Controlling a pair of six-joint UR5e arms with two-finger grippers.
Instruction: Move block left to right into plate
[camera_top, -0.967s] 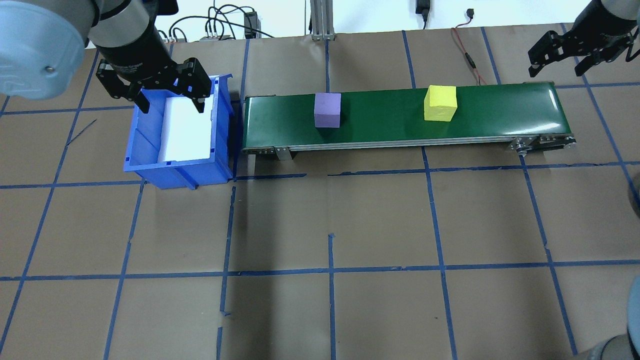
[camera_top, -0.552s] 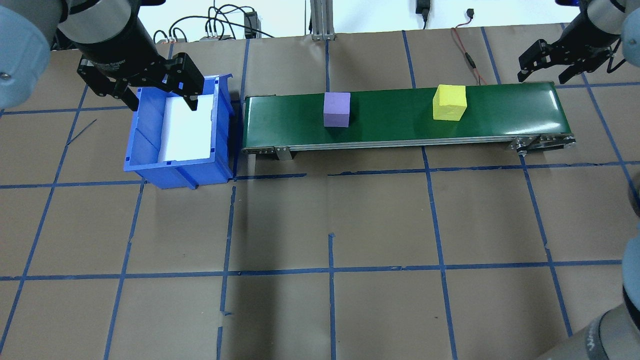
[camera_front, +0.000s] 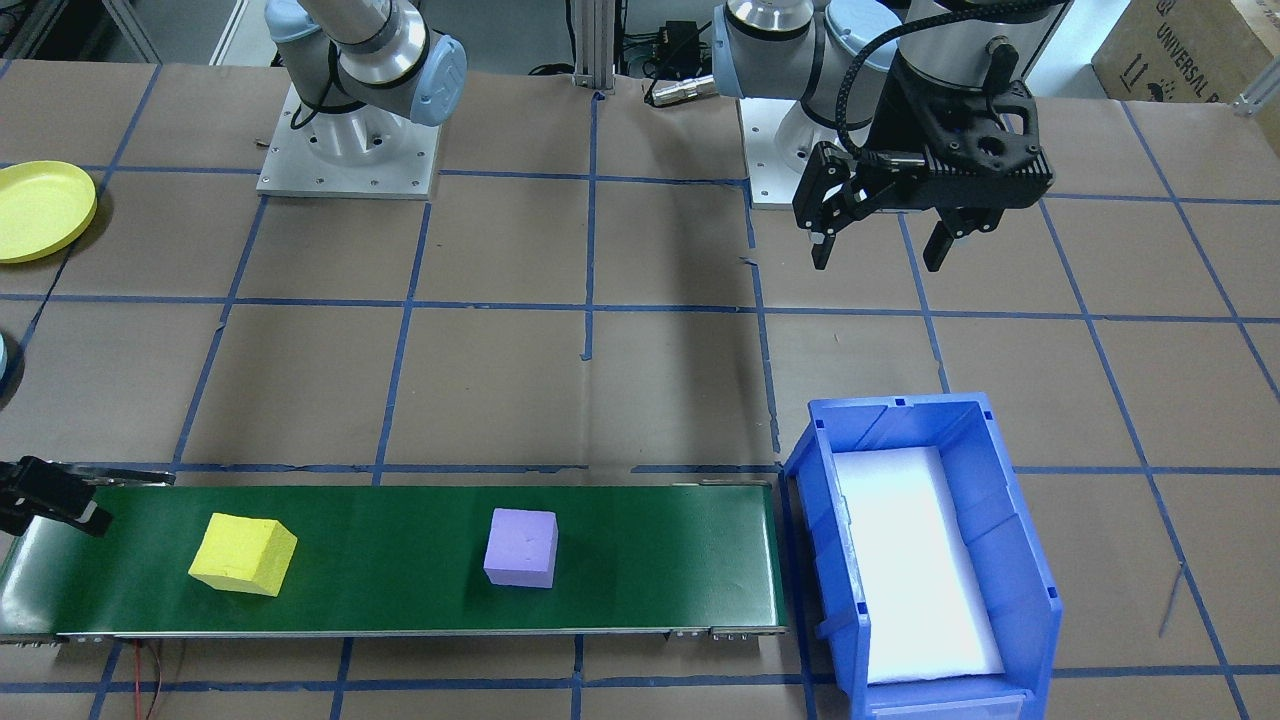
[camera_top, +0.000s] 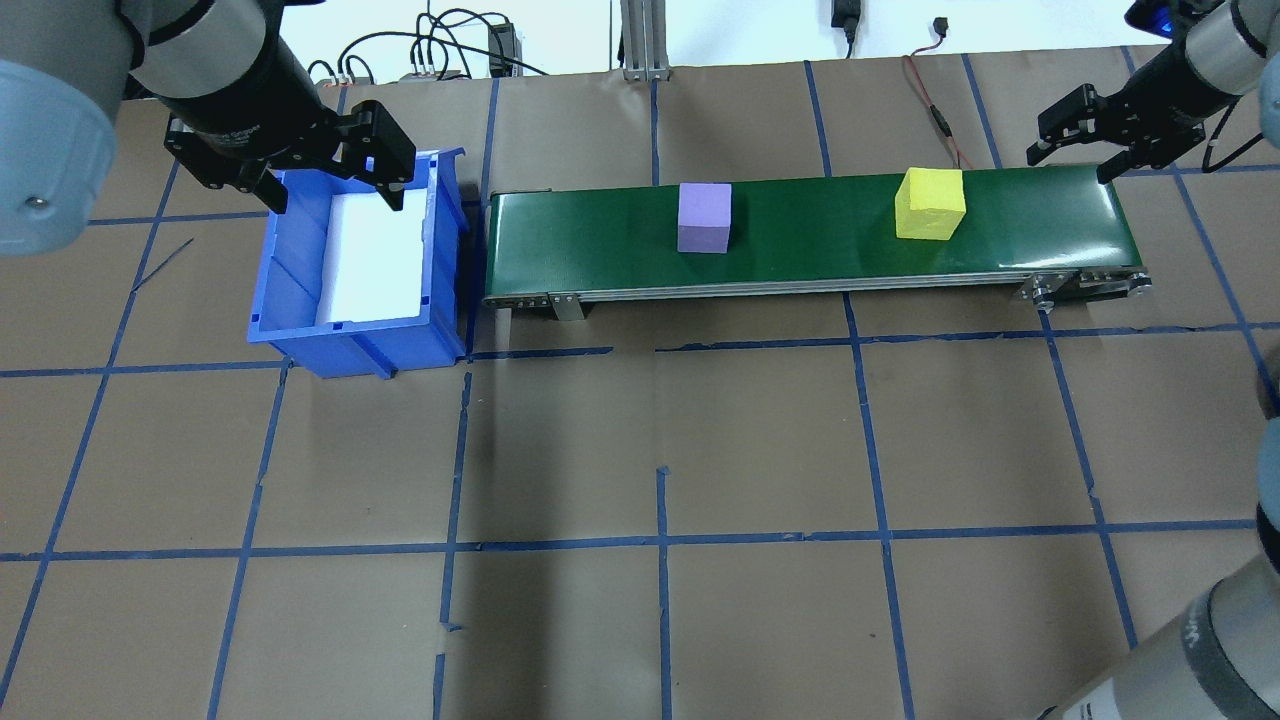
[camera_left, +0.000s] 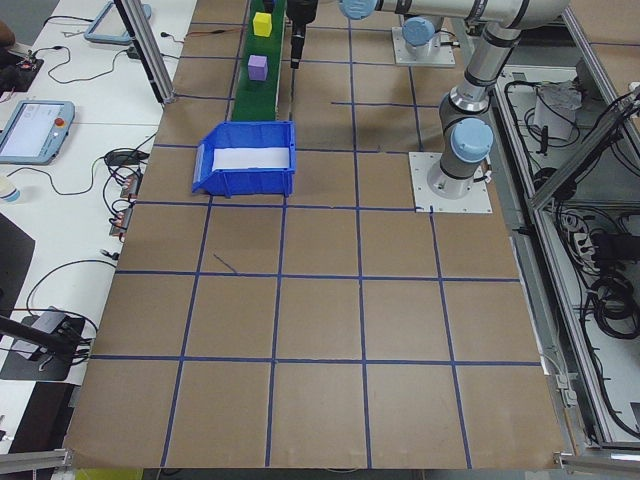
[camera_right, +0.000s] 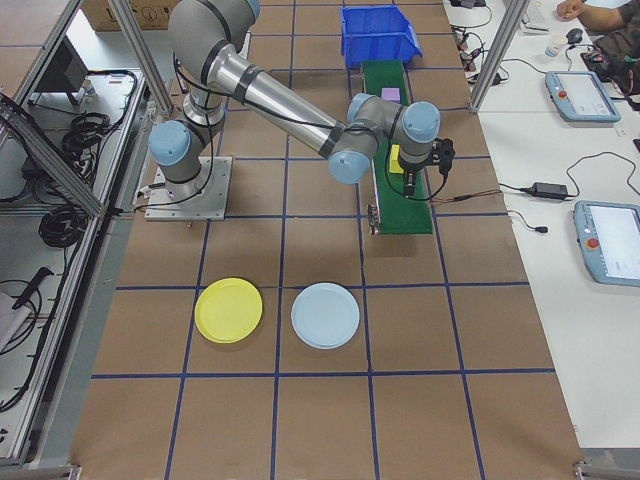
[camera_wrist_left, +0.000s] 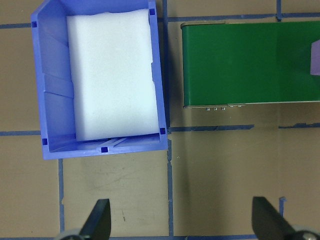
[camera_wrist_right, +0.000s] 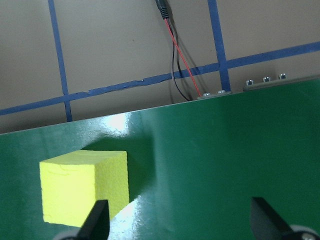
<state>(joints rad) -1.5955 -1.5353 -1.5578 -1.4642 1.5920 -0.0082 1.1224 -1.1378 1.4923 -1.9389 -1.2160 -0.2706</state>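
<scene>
The yellow block (camera_top: 929, 204) looks like foam — light, a bit squashy, matte enough not to slip. It's sitting on the green conveyor belt (camera_top: 800, 245), just short of the right gripper (camera_top: 1070, 128), fingers apart and empty. I'd pinch two opposite flat faces, mid-height (gently). Left gripper (camera_top: 325, 185) is spread wide too, hovering over the blue bin (camera_top: 300, 300). The yellow plate (camera_right: 229, 310) is well away.
</scene>
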